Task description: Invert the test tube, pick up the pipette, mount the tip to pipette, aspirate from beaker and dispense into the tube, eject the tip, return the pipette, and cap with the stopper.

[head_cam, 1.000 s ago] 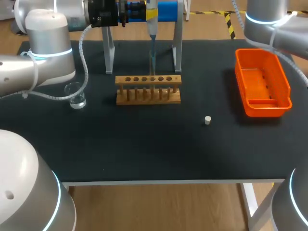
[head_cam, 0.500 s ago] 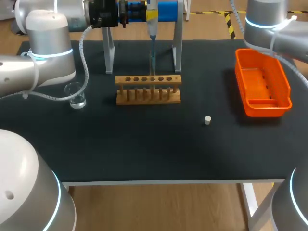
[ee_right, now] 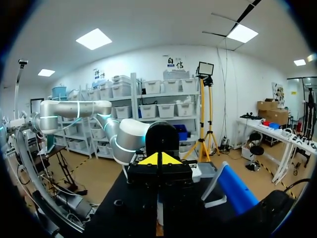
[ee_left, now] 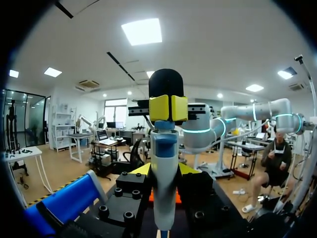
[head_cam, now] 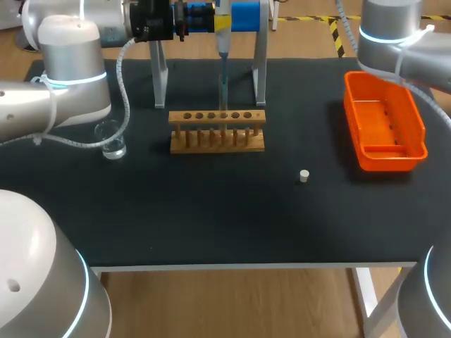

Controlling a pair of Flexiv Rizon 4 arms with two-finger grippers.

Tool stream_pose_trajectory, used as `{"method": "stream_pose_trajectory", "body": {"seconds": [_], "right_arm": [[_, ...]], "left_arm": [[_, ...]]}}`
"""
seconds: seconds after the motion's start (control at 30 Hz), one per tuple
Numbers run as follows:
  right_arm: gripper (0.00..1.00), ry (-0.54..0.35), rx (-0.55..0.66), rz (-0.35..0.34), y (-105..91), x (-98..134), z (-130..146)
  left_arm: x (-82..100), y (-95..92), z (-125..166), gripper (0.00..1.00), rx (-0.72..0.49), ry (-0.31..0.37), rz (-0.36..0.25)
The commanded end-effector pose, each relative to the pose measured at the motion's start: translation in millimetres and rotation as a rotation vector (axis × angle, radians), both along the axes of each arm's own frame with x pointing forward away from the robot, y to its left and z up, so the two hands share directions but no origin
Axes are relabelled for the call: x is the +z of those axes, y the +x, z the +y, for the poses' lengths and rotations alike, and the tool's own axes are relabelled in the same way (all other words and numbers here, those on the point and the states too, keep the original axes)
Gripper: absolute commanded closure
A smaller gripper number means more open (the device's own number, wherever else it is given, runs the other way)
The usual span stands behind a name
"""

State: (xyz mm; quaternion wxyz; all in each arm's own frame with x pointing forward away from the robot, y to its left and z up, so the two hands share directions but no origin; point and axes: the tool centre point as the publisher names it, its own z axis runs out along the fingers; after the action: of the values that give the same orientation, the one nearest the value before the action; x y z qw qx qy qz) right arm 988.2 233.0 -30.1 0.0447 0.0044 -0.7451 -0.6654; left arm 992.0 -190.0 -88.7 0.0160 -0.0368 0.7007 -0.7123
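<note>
Black table fills the head view. A wooden rack sits near its middle, long side running left to right, with a row of holes on top. Behind the rack is a stand on two pale legs with a blue bar across the top. Between those legs hangs the pipette. It is upright, long axis vertical, thick head up at the bar and thin end pointing straight down. That end stops just over the rack's rear edge, in line with one of the middle holes; whether it touches the rack I cannot tell.

The left arm comes in from the left and reaches along the table's far edge to the pipette's head. In the left wrist view the left pincer has its yellow tips drawn close, pinching the pipette at the head. A black knob sits just above the tips, and the white-and-blue body runs down from them between the fingers.

The right arm enters at the far right corner, near the far end of an orange bin whose long side runs front to back. Its pincer is out of the head view. In the right wrist view the right pincer shows its yellow tips pressed together along one seam.

A clear beaker stands upright left of the rack, well apart from it. A small white stopper lies on the table between rack and bin, nearer the front, touching neither.
</note>
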Motion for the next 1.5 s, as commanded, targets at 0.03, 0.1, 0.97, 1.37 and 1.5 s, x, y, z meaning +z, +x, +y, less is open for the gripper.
{"method": "stream_pose_trajectory", "body": {"seconds": [0.03,0.1,0.97,1.37,1.5], "right_arm": [[1.00,0.025,-0.013,-0.026,-1.5,13,-10],[0.61,0.038,-0.021,-0.042,-1.2,20,-14],[0.00,-0.001,-0.055,-0.111,-20.3,-82,-107],[0.00,-0.029,-0.003,-0.167,-19.9,-162,-83],[0.00,-0.044,0.005,-0.157,-17.4,-180,-72]], "left_arm": [[4.9,1.4,1,1.00,-0.004,0.001,-0.001],[4.9,1.4,1,1.00,-0.004,0.001,-0.001],[4.9,1.4,1,1.00,-0.004,0.001,-0.001],[4.9,1.4,1,1.00,-0.004,0.001,-0.001],[4.9,1.4,1,1.00,-0.004,0.001,-0.001]]}}
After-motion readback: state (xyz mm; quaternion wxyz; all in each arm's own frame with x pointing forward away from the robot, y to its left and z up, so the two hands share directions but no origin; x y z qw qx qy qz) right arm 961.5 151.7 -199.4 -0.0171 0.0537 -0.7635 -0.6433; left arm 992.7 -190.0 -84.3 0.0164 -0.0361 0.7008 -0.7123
